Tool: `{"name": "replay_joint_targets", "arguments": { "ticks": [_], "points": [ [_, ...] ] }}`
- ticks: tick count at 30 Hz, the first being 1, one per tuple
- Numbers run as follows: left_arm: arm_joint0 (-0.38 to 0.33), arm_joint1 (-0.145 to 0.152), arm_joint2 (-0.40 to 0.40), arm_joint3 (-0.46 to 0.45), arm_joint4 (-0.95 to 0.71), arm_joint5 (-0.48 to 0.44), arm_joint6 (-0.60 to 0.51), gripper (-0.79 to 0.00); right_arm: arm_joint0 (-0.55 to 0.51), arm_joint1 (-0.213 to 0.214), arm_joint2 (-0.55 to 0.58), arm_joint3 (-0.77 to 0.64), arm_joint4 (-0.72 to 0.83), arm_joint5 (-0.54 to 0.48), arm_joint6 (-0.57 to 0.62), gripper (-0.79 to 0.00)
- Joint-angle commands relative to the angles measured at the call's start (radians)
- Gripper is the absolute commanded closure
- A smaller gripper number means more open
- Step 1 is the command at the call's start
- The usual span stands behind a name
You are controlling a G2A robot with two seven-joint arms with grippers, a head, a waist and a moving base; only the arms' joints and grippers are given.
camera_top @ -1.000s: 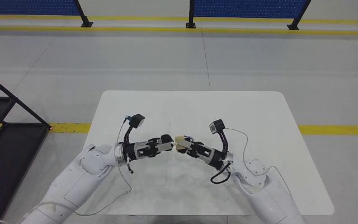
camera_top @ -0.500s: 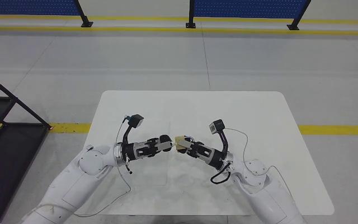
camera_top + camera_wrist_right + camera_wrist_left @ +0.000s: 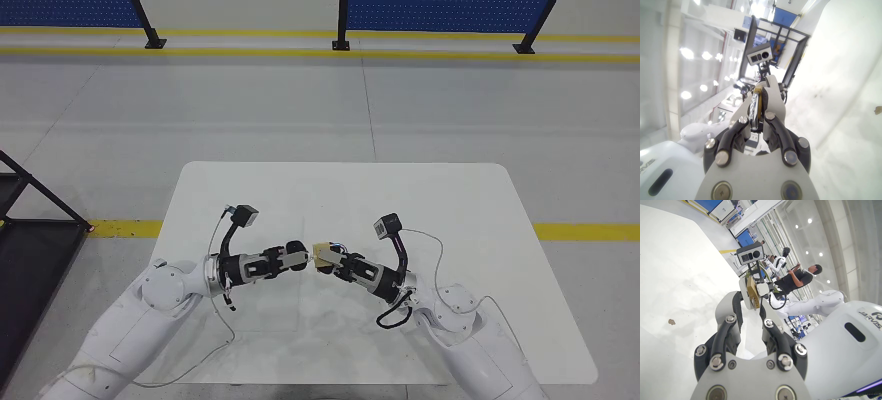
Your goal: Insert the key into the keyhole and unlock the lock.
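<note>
1. Grey floor [image 3: 300, 110] with yellow lines [image 3: 590, 231] lay all around the white table [image 3: 480, 200]. Both arms met over the middle of the table.
2. We saw the right gripper [image 3: 334, 260] clamped tight on the brass padlock [image 3: 750, 288]. It held the padlock up off the table, with the keyhole end turned toward the other arm.
3. We saw the left gripper [image 3: 749, 302] right at that end of the padlock. A small silver bit, which we took for the key [image 3: 753, 302], sat at the keyhole. We could not tell if the left gripper was gripping the key, or how deep the key sat.
4. We thought the step in hand was to get the key all the way in and then turn it.
5. To do that well, the right gripper needed to hold the padlock very firmly, so it would not spin along with the key.
6. The key needed to go in straight, in line with the hole and not tipped. A soft push until it stopped seemed best.
7. The turn needed to be slow and go around the key's own line, like a door knob. A push to the side could bend the key or knock the padlock loose.
8. We could not see the padlock's loop well. If the right gripper pressed on the loop, it might not pop open, so we thought that was worth watching.
</note>
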Motion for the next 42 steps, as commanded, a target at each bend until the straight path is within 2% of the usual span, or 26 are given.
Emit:
{"name": "replay_joint_targets", "arguments": {
  "ticks": [1,7,15,17,18,19,29,42],
  "points": [
    [0.001,-0.002,-0.001,-0.005,0.001,0.007,-0.003,-0.240,0.000,0.000,0.000,0.000,0.000,0.000,0.000,0.000],
    [0.007,-0.004,-0.008,-0.018,0.005,0.025,-0.013,-0.225,0.000,0.000,0.000,0.000,0.000,0.000,0.000,0.000],
    [0.018,-0.007,-0.020,-0.027,0.014,0.037,-0.017,-0.139,0.000,0.000,0.000,0.000,0.000,0.000,0.000,0.000],
    [0.022,-0.008,-0.023,-0.029,0.019,0.036,-0.017,-0.099,0.000,0.000,0.000,0.000,0.000,0.000,0.000,0.000],
    [0.023,-0.008,-0.023,-0.030,0.020,0.035,-0.019,-0.028,0.000,0.000,0.000,0.000,0.000,0.000,0.000,0.000],
    [0.024,-0.009,-0.025,-0.031,0.024,0.034,-0.018,0.000,0.000,0.000,0.000,0.000,0.000,0.000,0.000,0.000],
    [0.029,-0.014,-0.041,-0.048,0.112,0.016,0.014,0.000,0.000,0.000,0.000,0.000,0.000,0.000,0.000,0.000],
    [0.071,-0.016,-0.084,-0.108,0.353,-0.052,0.130,0.000,0.000,0.000,0.000,0.000,0.000,0.000,0.000,0.000]
  ]
}}
